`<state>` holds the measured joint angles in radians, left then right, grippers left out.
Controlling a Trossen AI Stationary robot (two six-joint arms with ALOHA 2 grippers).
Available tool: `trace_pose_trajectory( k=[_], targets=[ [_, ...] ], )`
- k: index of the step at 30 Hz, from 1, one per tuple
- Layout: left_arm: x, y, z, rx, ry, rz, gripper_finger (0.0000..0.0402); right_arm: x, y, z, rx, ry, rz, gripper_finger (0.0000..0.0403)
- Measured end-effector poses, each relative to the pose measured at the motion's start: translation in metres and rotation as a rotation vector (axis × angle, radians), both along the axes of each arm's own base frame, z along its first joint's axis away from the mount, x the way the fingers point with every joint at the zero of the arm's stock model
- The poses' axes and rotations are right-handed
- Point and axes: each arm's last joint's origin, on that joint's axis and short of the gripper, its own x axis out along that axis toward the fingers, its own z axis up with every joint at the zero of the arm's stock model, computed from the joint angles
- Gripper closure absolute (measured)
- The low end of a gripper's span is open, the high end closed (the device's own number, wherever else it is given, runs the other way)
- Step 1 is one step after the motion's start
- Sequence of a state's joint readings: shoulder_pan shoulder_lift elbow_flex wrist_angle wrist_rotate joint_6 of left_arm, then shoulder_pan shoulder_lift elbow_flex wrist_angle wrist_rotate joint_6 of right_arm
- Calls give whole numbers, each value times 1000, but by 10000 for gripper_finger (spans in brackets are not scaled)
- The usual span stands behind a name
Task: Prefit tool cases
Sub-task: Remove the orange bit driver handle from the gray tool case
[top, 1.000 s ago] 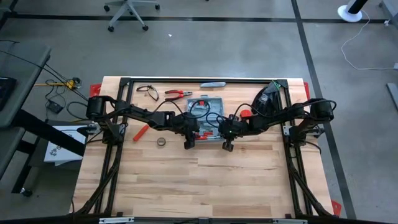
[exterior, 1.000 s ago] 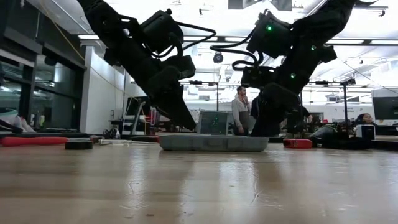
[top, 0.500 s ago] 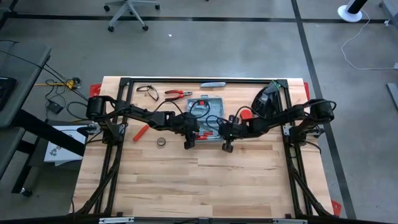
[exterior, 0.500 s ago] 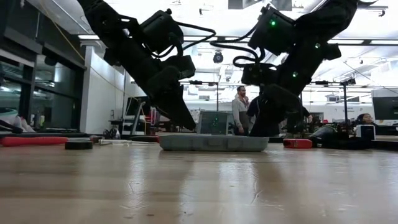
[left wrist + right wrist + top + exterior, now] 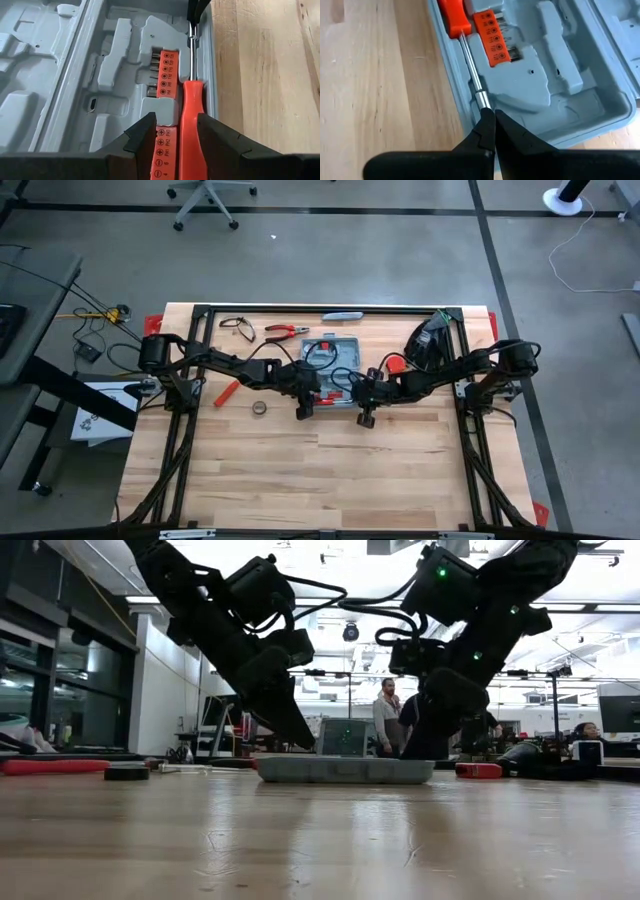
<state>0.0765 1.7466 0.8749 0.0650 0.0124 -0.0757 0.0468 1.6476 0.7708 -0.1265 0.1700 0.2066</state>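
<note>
Right end effector (image 5: 490, 131), pinched shut at the screwdriver's (image 5: 192, 120) metal tip, has stayed nearly still at the open case (image 5: 333, 369) mid-bench; left end effector (image 5: 176, 131) straddles its orange handle, contact unclear.

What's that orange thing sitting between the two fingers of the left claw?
A screwdriver's orange handle, lying in the grey tool case beside an orange bit holder. The left wrist view shows it between the left gripper fingers.

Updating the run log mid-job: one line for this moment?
left gripper: astride screwdriver handle | right gripper: shut at its shaft tip | tool case: open
</note>
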Motion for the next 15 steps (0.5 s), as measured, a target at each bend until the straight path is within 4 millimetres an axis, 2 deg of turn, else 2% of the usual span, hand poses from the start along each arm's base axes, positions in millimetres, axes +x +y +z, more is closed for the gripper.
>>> trace_pose_trajectory(
  k=[9, 15],
  targets=[
    [2, 0, 2, -2, -26, -5, 264, 5, -7, -20, 37, 53, -7, 403],
    [3, -2, 3, -32, -44, -72, 240, 7, -8, -23, 35, 45, -6, 403]
  ],
)
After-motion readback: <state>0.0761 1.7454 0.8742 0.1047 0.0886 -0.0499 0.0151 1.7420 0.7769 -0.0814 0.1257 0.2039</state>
